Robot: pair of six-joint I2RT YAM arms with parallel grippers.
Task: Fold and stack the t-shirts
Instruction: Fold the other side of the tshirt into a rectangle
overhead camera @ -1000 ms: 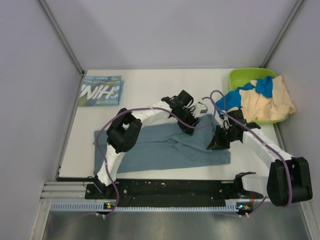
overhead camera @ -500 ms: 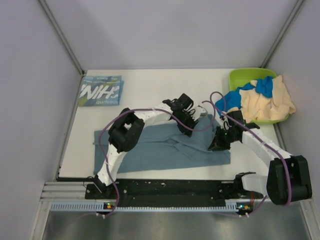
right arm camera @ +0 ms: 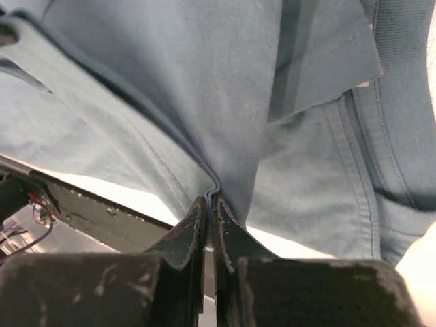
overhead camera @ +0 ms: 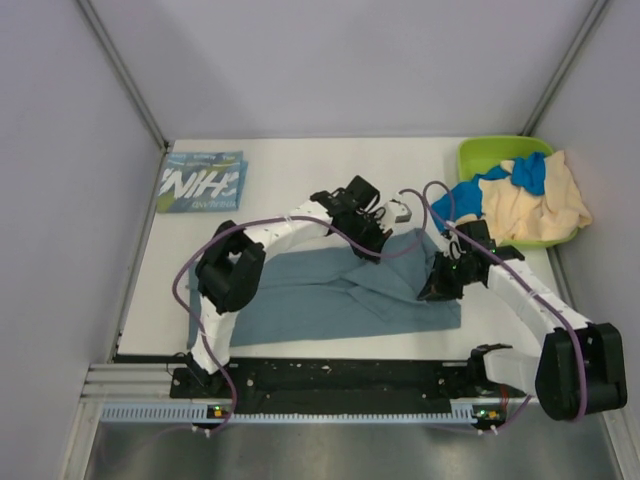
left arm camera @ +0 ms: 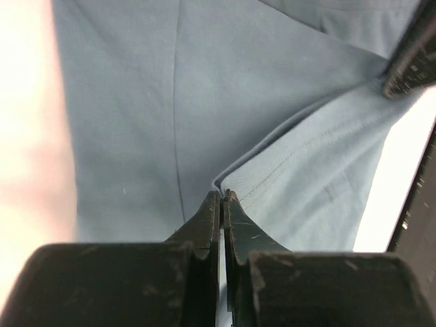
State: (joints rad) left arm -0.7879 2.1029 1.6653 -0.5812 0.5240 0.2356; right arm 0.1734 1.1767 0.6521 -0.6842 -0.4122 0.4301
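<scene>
Currently, slate-blue shirt held by both claws.
One fold is pinched shut in the left claw, another in the right claw.

Each arm was built of white tubular links joined by chunky black housings. The left arm carried a large black elbow block, and the right arm had a bulkier black shoulder block near its base. A thin purple cable looped loosely along each arm from base to wrist. The left hand and the right hand looked alike. Each had two matte black fingers, thick and blocky at the root and tapering to narrow wedge tips. Their surfaces were scuffed and flecked with pale scratches. Both bases were fixed to a long black plate.
</scene>
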